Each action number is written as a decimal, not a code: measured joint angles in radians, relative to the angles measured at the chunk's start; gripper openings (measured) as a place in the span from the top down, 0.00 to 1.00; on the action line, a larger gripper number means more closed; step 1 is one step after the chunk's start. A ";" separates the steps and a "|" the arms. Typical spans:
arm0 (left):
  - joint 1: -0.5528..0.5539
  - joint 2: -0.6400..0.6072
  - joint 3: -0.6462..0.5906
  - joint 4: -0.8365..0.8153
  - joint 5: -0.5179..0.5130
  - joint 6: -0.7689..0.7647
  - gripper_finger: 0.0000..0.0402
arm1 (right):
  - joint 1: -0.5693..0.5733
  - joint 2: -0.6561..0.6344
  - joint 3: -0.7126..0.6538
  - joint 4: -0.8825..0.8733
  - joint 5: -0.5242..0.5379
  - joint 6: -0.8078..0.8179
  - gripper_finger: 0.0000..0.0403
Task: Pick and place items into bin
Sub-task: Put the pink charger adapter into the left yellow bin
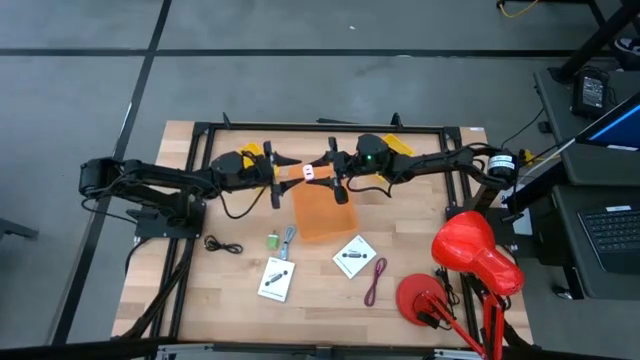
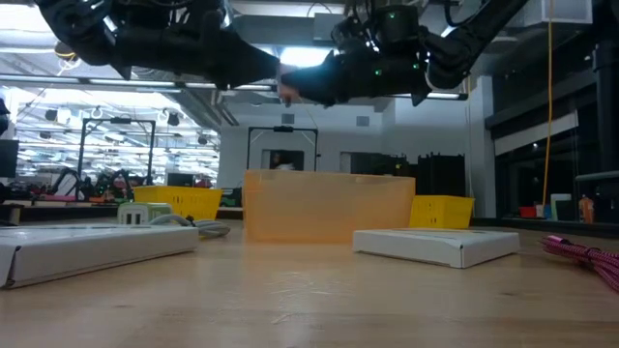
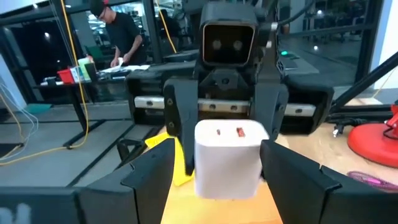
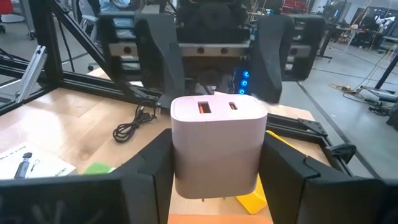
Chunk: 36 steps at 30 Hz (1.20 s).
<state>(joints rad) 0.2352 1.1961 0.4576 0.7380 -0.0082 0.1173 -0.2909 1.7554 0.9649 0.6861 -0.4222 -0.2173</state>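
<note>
A pale pink block (image 1: 309,172) with two ports on one face hangs in the air above the orange bin (image 1: 322,212), and my right gripper (image 1: 325,173) is shut on it. My left gripper (image 1: 282,178) faces it from the table's left, open, with its fingers (image 3: 152,174) standing wide on either side of the block (image 3: 228,158) and not touching. Near the front edge lie a green cube (image 1: 272,241), a blue-grey bundled cable, two flat white boxes (image 1: 276,279) (image 1: 354,256), a black cord (image 1: 222,245) and a dark-red cord (image 1: 375,280). My right gripper pinches the block's two opposite sides (image 4: 181,155) between its two fingers (image 4: 149,171). The fingers come in level from the table's right. The block is lifted clear, above the bin's far end.
A black metal frame (image 1: 320,125) runs around the table's far part. Red objects (image 1: 475,250) stand at the right front corner. In the low view the bin (image 2: 329,208) stands mid-table with a flat white box (image 2: 435,244) in front of it.
</note>
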 joint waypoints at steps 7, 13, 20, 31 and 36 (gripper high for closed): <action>-0.001 0.021 0.000 -0.002 0.031 -0.026 0.42 | 0.001 0.000 0.000 0.004 0.000 -0.001 0.58; -0.003 0.041 0.000 0.025 0.027 -0.026 0.42 | 0.001 0.000 0.000 0.014 0.000 -0.001 0.58; -0.006 0.053 0.010 0.051 0.037 -0.026 0.42 | 0.001 0.000 0.000 0.031 -0.001 -0.001 0.58; -0.005 0.106 0.045 0.053 0.040 -0.019 0.43 | 0.000 0.000 0.000 0.022 0.000 0.000 0.58; -0.006 0.106 0.045 0.055 0.010 0.031 0.51 | 0.000 0.000 -0.001 0.023 0.002 -0.004 0.58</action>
<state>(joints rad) 0.2291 1.3026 0.5030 0.7925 0.0013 0.1482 -0.2909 1.7557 0.9642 0.7092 -0.4200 -0.2214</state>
